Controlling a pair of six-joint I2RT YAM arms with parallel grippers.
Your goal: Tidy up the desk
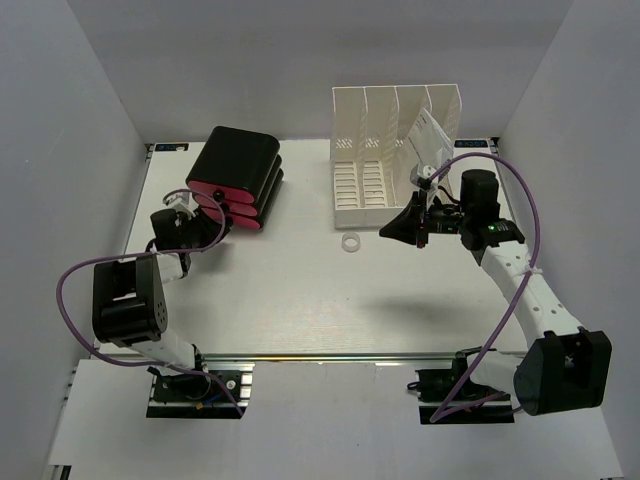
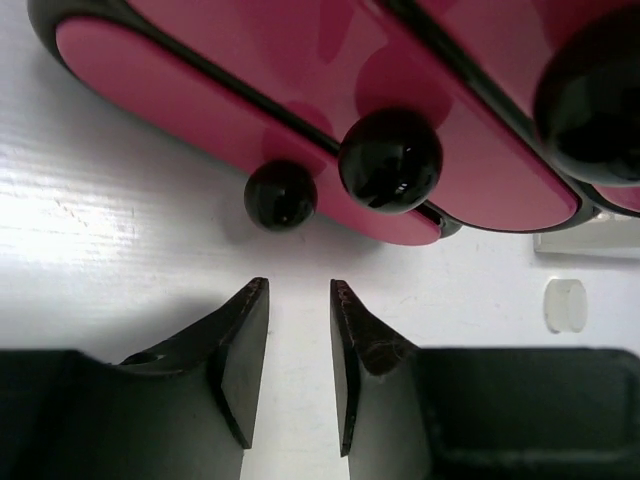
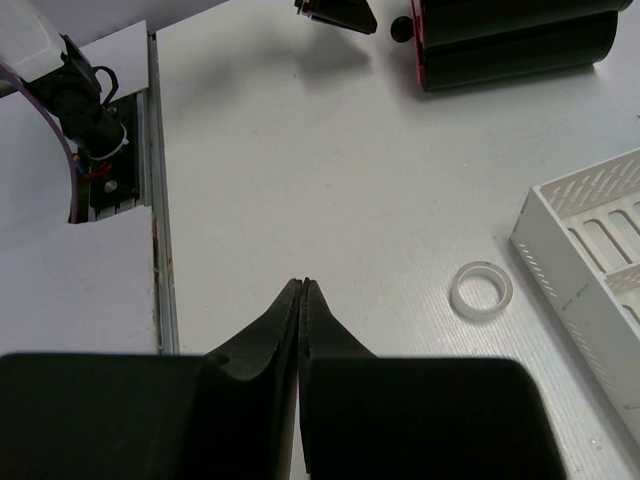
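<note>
The white desk (image 1: 300,300) has a silver rail (image 1: 330,357) along its near edge. My left gripper (image 1: 203,222) is open and empty, at the back left, just in front of a black and pink drawer unit (image 1: 235,175). In the left wrist view the gripper (image 2: 300,285) has bare desk between its fingers, and the unit's black round knobs (image 2: 390,160) are close ahead. My right gripper (image 1: 385,232) is shut and empty, in front of the file rack. In the right wrist view its gripper (image 3: 303,285) hovers over bare desk.
A white slotted file rack (image 1: 395,150) stands at the back right with a white paper (image 1: 425,135) in one slot. A clear tape ring (image 1: 350,243) lies in front of the rack, also in the right wrist view (image 3: 481,290). Grey walls surround the desk.
</note>
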